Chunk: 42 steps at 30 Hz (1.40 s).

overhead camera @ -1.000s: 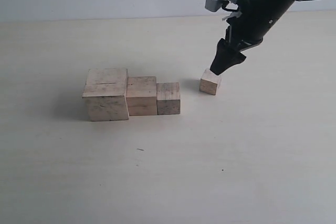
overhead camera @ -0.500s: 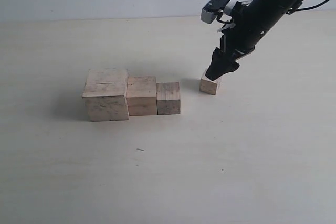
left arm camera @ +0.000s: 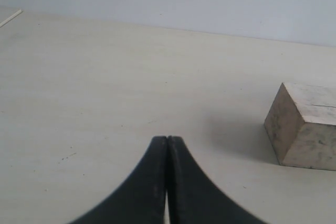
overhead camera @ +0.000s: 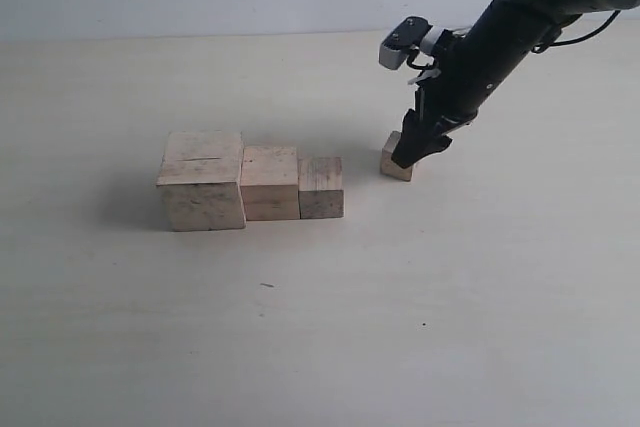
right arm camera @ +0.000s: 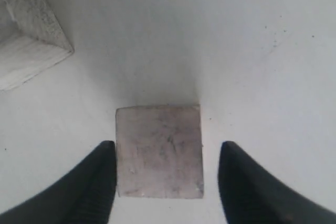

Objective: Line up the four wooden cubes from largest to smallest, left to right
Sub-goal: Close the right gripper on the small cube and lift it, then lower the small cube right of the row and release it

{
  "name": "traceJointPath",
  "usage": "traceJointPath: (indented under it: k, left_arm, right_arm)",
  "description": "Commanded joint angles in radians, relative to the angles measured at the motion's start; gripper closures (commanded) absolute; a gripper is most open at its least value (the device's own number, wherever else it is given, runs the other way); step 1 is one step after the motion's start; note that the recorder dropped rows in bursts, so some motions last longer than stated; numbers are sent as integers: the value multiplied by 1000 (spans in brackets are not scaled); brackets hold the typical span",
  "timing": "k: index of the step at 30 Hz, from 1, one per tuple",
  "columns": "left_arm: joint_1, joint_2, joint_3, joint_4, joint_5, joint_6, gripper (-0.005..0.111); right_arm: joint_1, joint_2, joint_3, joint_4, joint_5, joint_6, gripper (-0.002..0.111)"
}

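The right black tool (overhead camera: 404,159) straddles the smallest pale wooden cube (overhead camera: 390,165), jaws apart, right of the three lined-up cubes (overhead camera: 250,182); the left tool (left arm camera: 167,142) is pressed closed, empty.

four wooden cubes (overhead camera: 204,187) (overhead camera: 270,187) (overhead camera: 321,192) (overhead camera: 391,167), one table (overhead camera: 300,347), one left gripper (left arm camera: 167,139) and one right gripper (overhead camera: 404,160).

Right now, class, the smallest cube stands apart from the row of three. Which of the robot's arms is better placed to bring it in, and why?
Right: the right hand straddles the smallest cube, open, one finger on each side. The left hand is shut, with that cube absent from its view.
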Motion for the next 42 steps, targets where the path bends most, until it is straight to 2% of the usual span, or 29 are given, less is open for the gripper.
traceJointPath:
  k: [1, 2, 3, 6, 11, 18, 22, 28, 36, 42]
  left_arm:
    - [2, -6, 3, 4, -12, 0, 107]
    - [2, -6, 3, 4, -12, 0, 107]
    - [2, -6, 3, 4, -12, 0, 107]
    - [2, -6, 3, 4, -12, 0, 107]
    - [2, -6, 3, 4, -12, 0, 107]
    - [2, -6, 3, 4, -12, 0, 107]
    - [2, -6, 3, 4, -12, 0, 107]
    - [2, -6, 3, 4, -12, 0, 107]
    - [2, -6, 3, 4, -12, 0, 107]
    - [2, -6, 3, 4, -12, 0, 107]
  right_arm:
    - [-2, 0, 0, 0, 26, -8, 88]
    - [-2, 0, 0, 0, 46, -8, 103]
    - [-2, 0, 0, 0, 56, -8, 108]
    - [-2, 0, 0, 15, 104, -52, 108]
    - [-2, 0, 0, 127, 258, -341, 108]
    - [7, 0, 0, 123, 250, -377, 108]
    - [48, -12, 0, 34, 241, -377, 108]
    - [66, -100, 0, -82, 223, -270, 108]
    - [92, -219, 0, -19, 201, -282, 108]
    - [120, -157, 0, -47, 136, -310, 108]
